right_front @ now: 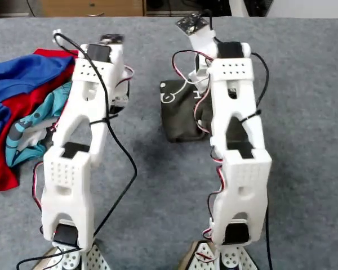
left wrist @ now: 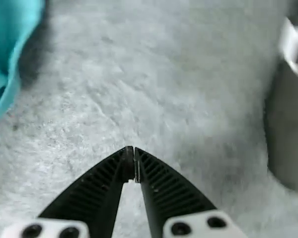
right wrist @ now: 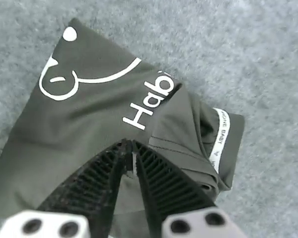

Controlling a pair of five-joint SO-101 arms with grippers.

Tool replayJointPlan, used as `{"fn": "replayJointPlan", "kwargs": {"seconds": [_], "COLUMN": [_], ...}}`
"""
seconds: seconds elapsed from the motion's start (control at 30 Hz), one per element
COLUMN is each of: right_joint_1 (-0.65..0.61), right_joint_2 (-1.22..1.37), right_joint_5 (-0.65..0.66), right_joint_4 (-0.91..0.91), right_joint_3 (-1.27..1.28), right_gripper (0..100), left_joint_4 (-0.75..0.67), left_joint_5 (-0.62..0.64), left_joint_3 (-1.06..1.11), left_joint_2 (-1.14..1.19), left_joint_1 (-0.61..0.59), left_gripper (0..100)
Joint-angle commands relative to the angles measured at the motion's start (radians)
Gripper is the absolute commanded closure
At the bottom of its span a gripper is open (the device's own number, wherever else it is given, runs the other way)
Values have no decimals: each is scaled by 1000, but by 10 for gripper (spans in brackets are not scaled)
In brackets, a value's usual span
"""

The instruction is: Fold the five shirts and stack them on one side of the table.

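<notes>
A folded dark olive shirt (right_front: 179, 115) with white print lies mid-table, partly under the right arm (right_front: 236, 112). In the right wrist view my right gripper (right wrist: 131, 154) is shut, its tips together over the dark shirt (right wrist: 94, 104), with no cloth visibly pinched. At the table's left edge a blue shirt (right_front: 19, 76), a red shirt (right_front: 11, 112) and a teal patterned shirt (right_front: 31, 126) lie in a loose heap. My left gripper (left wrist: 130, 163) is shut and empty over bare grey felt, between the teal shirt (left wrist: 10, 44) and the dark shirt's edge (left wrist: 288, 134).
Grey felt (right_front: 304, 84) covers the whole table, with open room on the right side and in front of the dark shirt. Black and red cables hang along both arms. Wooden furniture (right_front: 90, 7) stands beyond the far edge.
</notes>
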Motion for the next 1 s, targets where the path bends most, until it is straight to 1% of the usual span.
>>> {"fn": "replayJointPlan", "kwargs": {"seconds": [0.0, 0.07, 0.2, 0.27, 0.37, 0.57, 0.73, 0.9, 0.97], "right_joint_1": [-33, -61, -107, -107, -85, -24, 41, 87, 104], "right_joint_2": [50, 90, 162, 194, 236, 285, 286, 286, 286], "right_joint_5": [3, 5, 3, 3, 2, -32, -32, -28, -28], "right_joint_4": [80, 140, 230, 241, 242, 238, 207, 149, 120], "right_joint_3": [-139, -188, -266, -289, -311, -332, -340, -340, -340], "right_gripper": [994, 994, 994, 994, 994, 995, 995, 995, 995], "left_joint_4": [-3, -58, -210, -327, -453, -660, -712, -816, -856], "left_joint_5": [-49, -41, 80, 152, 199, 204, 196, 195, 170], "left_joint_3": [68, 112, 216, 315, 427, 592, 675, 802, 856], "left_joint_2": [-150, -147, -122, -101, -107, -136, -183, -263, -306], "left_joint_1": [26, 29, -11, -28, -48, -25, 11, 26, 38], "left_gripper": [981, 981, 981, 981, 981, 981, 981, 981, 981]}}
